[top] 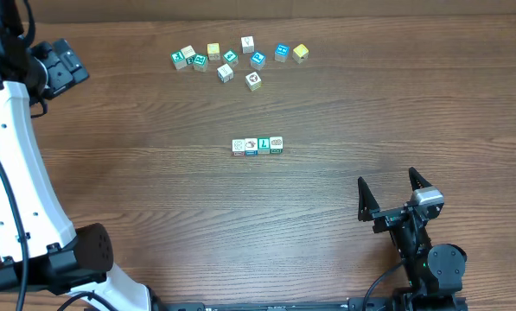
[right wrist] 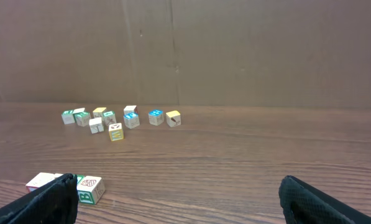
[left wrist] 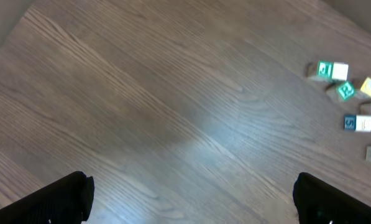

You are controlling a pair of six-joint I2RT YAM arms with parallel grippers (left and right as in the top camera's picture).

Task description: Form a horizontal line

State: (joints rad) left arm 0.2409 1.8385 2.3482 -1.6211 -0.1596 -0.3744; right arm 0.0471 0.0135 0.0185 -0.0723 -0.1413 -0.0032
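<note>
table [top: 154,190]: brown wood grain, smooth, soft sheen; pale glare patch in the left wrist view.
row of cubes [top: 258,145]: whitish, matt, with printed teal, orange and green faces; material too small to tell.
loose cubes [top: 232,59]: far side, same matt whitish look, coloured printed faces.
left arm [top: 15,164]: smooth white shell, plastic-looking, slightly glossy; black matt joints.
right gripper [top: 387,178]: black, matt, plastic-looking.
back wall [right wrist: 235,50]: brown, matt, board-like.

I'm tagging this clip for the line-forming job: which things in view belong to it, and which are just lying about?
Belongs to the job:
- horizontal line, four cubes edge to edge at mid-table
- right pincer, open, empty, apart from the row

Just lying about:
- loose cluster of cubes, scattered farther back
</note>
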